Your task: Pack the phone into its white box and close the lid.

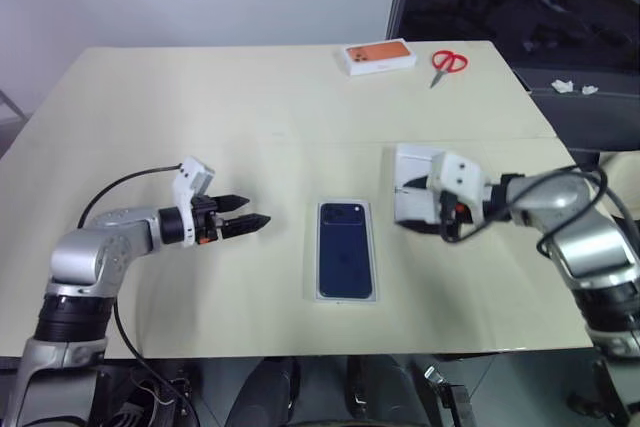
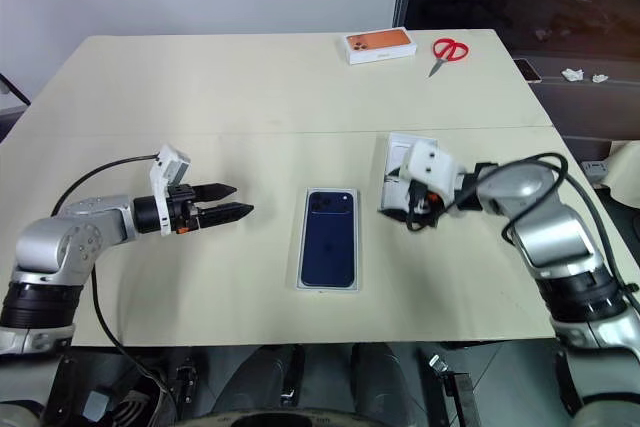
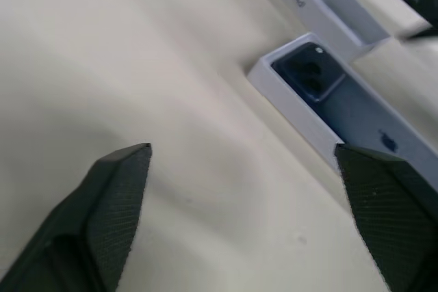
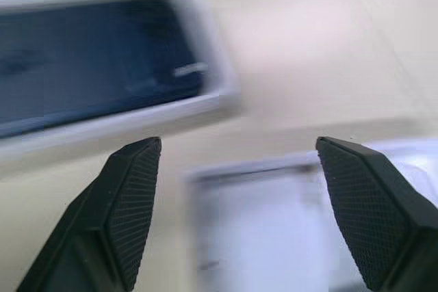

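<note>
The dark navy phone (image 1: pixel 345 249) lies back up inside the shallow white box (image 1: pixel 319 247) at the table's front middle, camera cluster at the far end. Just right of it rests the white lid (image 1: pixel 413 169), its hollow side facing up. My right gripper (image 1: pixel 418 219) hovers over the lid's near end, open and holding nothing; its wrist view shows the lid (image 4: pixel 274 223) and the boxed phone (image 4: pixel 89 59) beyond the fingertips. Left of the box, my left gripper (image 1: pixel 245 215) points toward it with a gap of bare table between, open and empty. The phone (image 3: pixel 311 73) shows in its wrist view.
An orange-topped white box (image 1: pixel 379 56) and red scissors (image 1: pixel 446 63) lie at the table's far right. A seam (image 1: pixel 300 140) crosses the tabletop behind the box. A dark surface (image 1: pixel 590 112) with small white scraps adjoins the table's right edge.
</note>
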